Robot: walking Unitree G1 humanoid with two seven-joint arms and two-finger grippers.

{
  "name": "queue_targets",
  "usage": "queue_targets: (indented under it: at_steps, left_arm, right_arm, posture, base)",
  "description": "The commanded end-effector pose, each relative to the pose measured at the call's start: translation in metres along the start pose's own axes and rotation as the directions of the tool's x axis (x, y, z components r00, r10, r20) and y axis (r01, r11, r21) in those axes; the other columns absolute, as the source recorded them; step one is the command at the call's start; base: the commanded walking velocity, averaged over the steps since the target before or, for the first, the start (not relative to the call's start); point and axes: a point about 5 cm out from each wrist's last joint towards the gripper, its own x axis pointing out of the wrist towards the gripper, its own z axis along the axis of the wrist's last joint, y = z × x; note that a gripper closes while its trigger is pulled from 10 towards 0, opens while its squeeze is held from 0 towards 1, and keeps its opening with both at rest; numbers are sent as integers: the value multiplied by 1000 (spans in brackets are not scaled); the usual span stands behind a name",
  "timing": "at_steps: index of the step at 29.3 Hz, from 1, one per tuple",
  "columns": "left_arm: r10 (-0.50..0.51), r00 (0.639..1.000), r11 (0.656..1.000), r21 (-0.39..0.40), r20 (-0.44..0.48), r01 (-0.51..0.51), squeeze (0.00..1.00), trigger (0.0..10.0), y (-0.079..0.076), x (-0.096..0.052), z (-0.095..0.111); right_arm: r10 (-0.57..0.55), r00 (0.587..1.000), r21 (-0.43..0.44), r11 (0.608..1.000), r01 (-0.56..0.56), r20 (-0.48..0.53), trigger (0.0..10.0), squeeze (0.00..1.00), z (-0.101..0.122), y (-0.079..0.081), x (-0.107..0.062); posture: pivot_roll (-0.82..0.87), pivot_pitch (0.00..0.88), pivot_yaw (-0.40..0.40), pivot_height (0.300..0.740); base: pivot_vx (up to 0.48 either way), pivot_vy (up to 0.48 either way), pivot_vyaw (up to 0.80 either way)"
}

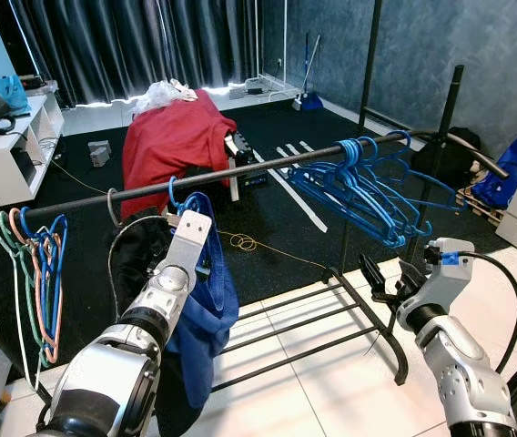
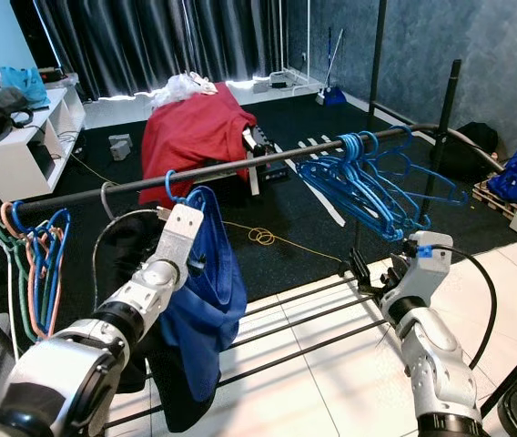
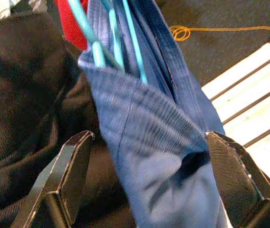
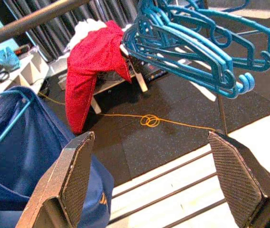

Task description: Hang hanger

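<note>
We take the rail (image 1: 240, 173) as our landmark. On it, toward its left end, hangs a bunch of hangers (image 1: 35, 264); near its middle hangs a hanger (image 1: 175, 195) carrying a shirt (image 1: 206, 309); toward its right end hangs a second bunch (image 1: 368, 187). Behind the rail a chair (image 1: 175, 137) stands on the floor (image 1: 277, 228), and a cord (image 1: 245, 242) lies between them. A shelf (image 1: 8, 150) stands behind its left end.

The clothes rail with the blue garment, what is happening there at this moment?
The blue garment hangs on a blue hanger whose hook is over the black rail. The left gripper has open fingers on either side of the cloth. The right gripper is open and holds nothing, below the bunch of blue hangers.
</note>
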Motion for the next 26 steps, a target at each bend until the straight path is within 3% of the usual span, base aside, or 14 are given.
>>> queue_targets:
  at_steps: [1, 2, 3, 10, 20, 21, 22, 24, 25, 26]
  left_arm:
    - [31, 999, 999, 21, -41, -30, 0, 1490, 10, 0, -10]
    - [28, 998, 999, 20, -48, -27, 0, 1490, 10, 0, -11]
    - [27, 998, 999, 19, -57, -26, 0, 0, 10, 0, -12]
    - [18, 995, 999, 50, -96, -13, 0, 0, 9, 0, -17]
    - [16, 997, 997, 75, -81, -10, 0, 0, 8, 0, -15]
    - [18, 997, 998, 65, -78, -13, 0, 0, 9, 0, -14]
    - [11, 998, 1000, 4, -56, -11, 0, 0, 9, 1, -10]
    - [11, 998, 1000, 4, -56, -11, 0, 0, 9, 1, -10]
    - [9, 1000, 997, -70, -20, -11, 0, 0, 12, 1, -4]
    - [9, 1000, 997, -70, -20, -11, 0, 0, 12, 1, -4]
  right_arm:
    - [3, 1000, 21, 1000, -3, -9, 10000, 0, -2, 3, -1]
    - [2, 1000, 22, 1000, -2, -9, 10000, 0, -2, 3, -2]
    - [1, 1000, 23, 1000, -1, -9, 10000, 0, -2, 3, -2]
    - [-2, 1000, 31, 1000, 2, -11, 10000, 0, -4, 6, -1]
    - [-4, 1000, 38, 999, 4, -8, 10000, 0, -4, 7, 0]
    - [-4, 1000, 39, 999, 5, -6, 10000, 0, -4, 7, 0]
    - [-5, 1000, 39, 999, 5, -5, 10000, 0, -4, 7, 0]
    - [-5, 1000, 39, 999, 5, -5, 10000, 0, -4, 7, 0]
    - [-5, 1000, 39, 999, 5, -3, 10000, 0, -4, 7, 0]
    - [-5, 1000, 39, 999, 5, -3, 10000, 0, -4, 7, 0]
  posture:
    - [-238, 0, 77, 740]
    - [-238, 0, 77, 740]
    - [-238, 0, 77, 740]
    - [-234, 0, 84, 740]
    - [-233, 0, 87, 740]
    - [-235, 0, 91, 740]
    - [-239, 0, 93, 740]
    - [-239, 0, 93, 740]
    - [-239, 0, 94, 740]
    - [-239, 0, 94, 740]
  base:
    - [0, 0, 0]
    - [0, 0, 0]
    - [0, 0, 0]
    - [0, 0, 0]
    - [0, 0, 0]
    - [0, 0, 0]
    - [0, 0, 0]
    - [0, 0, 0]
    - [0, 0, 0]
    - [0, 0, 0]
